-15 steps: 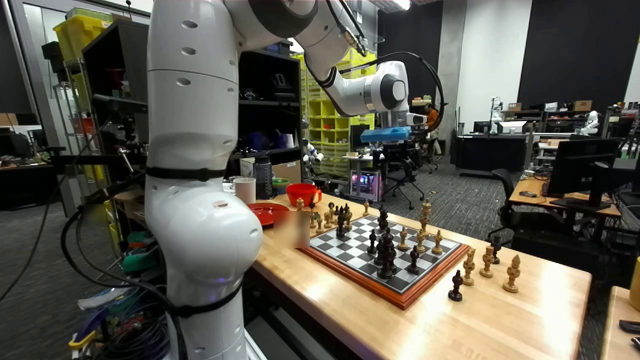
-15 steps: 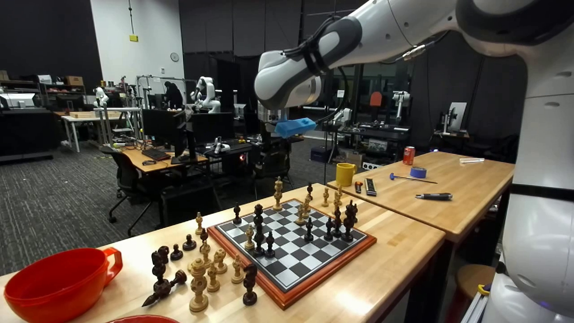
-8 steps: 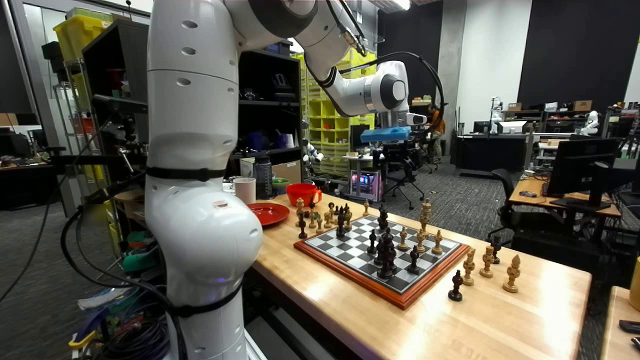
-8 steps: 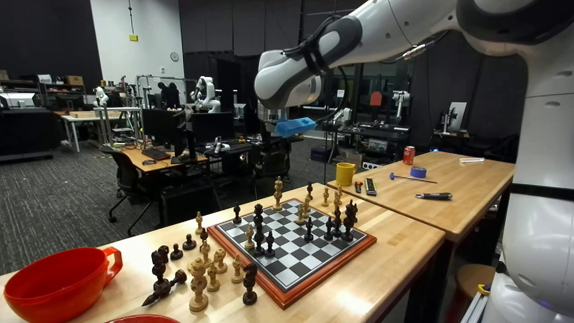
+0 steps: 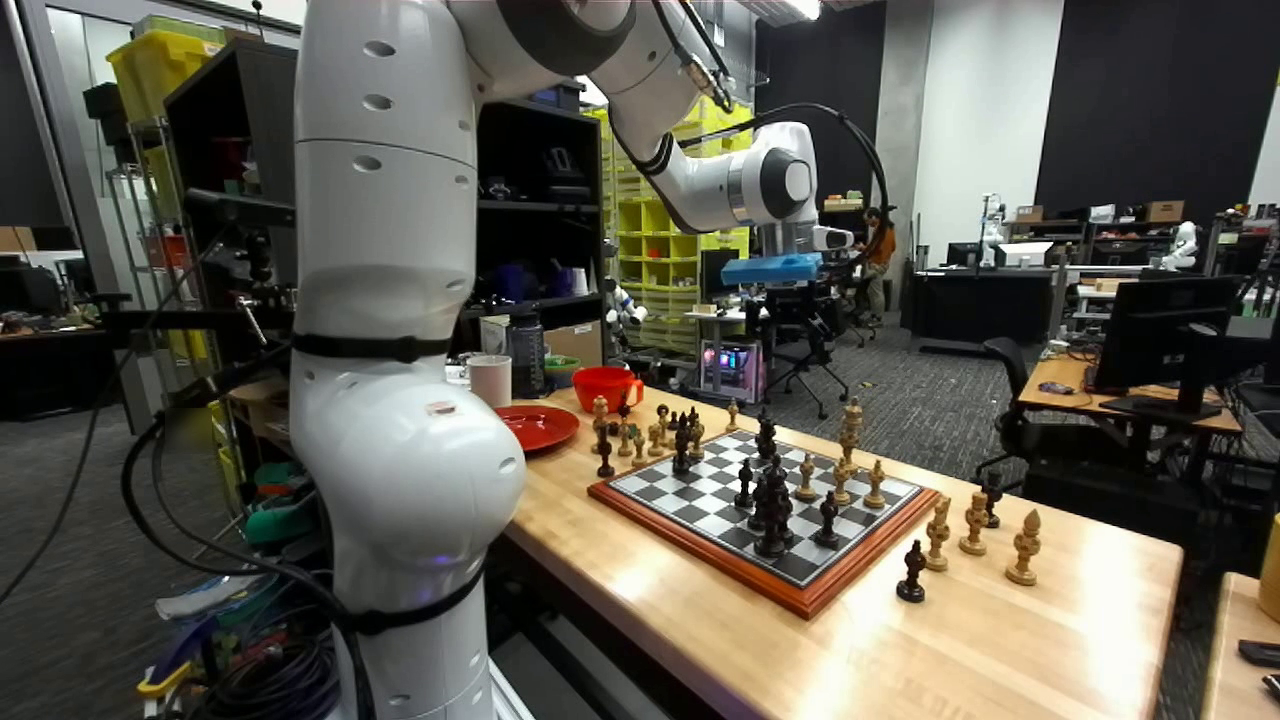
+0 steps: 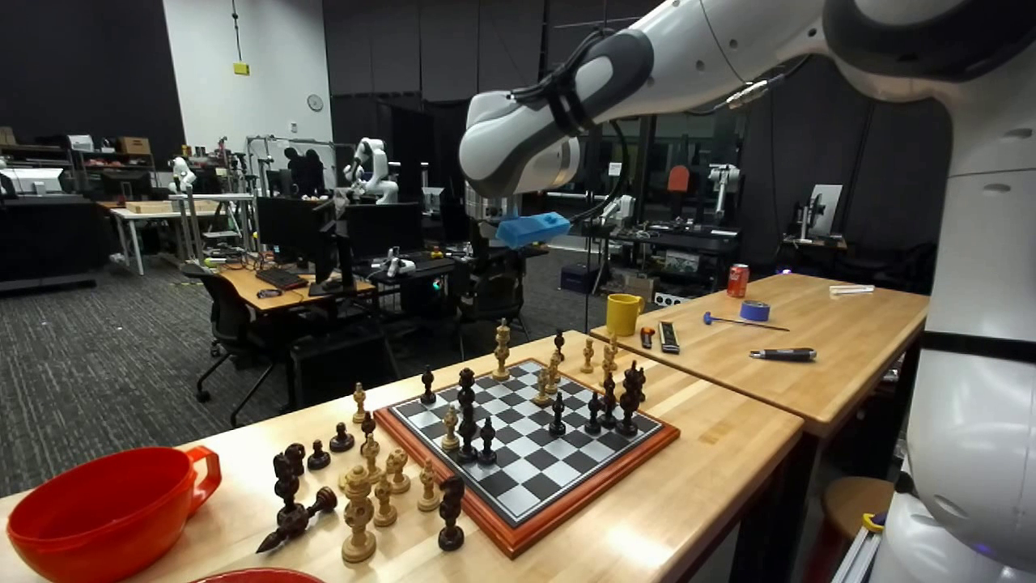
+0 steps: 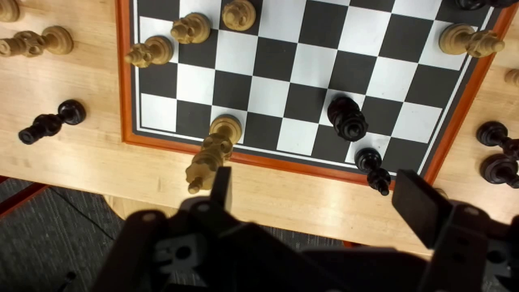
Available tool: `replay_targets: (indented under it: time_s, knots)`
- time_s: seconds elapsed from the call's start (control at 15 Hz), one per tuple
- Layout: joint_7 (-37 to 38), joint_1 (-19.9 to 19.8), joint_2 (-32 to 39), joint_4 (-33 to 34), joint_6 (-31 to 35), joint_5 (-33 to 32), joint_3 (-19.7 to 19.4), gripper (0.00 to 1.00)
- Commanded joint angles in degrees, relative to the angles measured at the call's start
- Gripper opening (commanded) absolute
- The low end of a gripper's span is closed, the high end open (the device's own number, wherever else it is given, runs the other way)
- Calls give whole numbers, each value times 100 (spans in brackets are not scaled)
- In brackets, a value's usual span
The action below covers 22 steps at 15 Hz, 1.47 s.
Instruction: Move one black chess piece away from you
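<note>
One black queen-like piece (image 7: 347, 119) and one black pawn-like piece (image 7: 374, 170) stand upright, close together, toward the far edge of the chessboard (image 7: 267, 95), so little board is left beyond them. In an exterior view, more black chessmen (image 6: 629, 401) crowd the right side, nearer the robot, and a short black piece (image 6: 558, 417) stands slightly apart from them with open squares beyond it. Any of these could be the task's piece; nothing singles one out, but that short one probably suits a move away best, since neighbours there are less likely to be knocked. None is held: the gripper (image 7: 312, 176) hangs well above the board, its fingers (image 7: 421, 207) spread wide with nothing between, presumably to straddle a slender piece, and high enough to clear the tall light queen (image 7: 215, 154). At the near left, off the board, light and dark pieces (image 6: 358, 514) share the table (image 6: 728, 429) with a red cup (image 6: 113, 534), most likely captures set aside; one dark piece (image 6: 298, 518) lies on its side, perhaps because posture matters little out of play.
</note>
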Motion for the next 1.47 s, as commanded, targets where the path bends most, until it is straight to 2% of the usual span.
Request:
replay_targets:
  time_s: [0.0,0.33,0.8,1.0,1.2,1.27,1.33,1.4]
  knots:
    - [-6,84,1,13,-17,11,-85,100]
    - [-67,128,-528,-131,-267,161,-34,100]
    - [342,143,-1410,-976,-1040,3,-28,100]
    - [614,174,-1623,-1668,-773,9,31,100]
    - [904,187,-1622,-2253,-141,21,59,100]
    - [944,181,-1548,-2338,123,13,59,100]
    - [753,172,-1386,-1999,-237,40,34,100]
    - [805,171,-1382,-2143,-48,40,39,100]
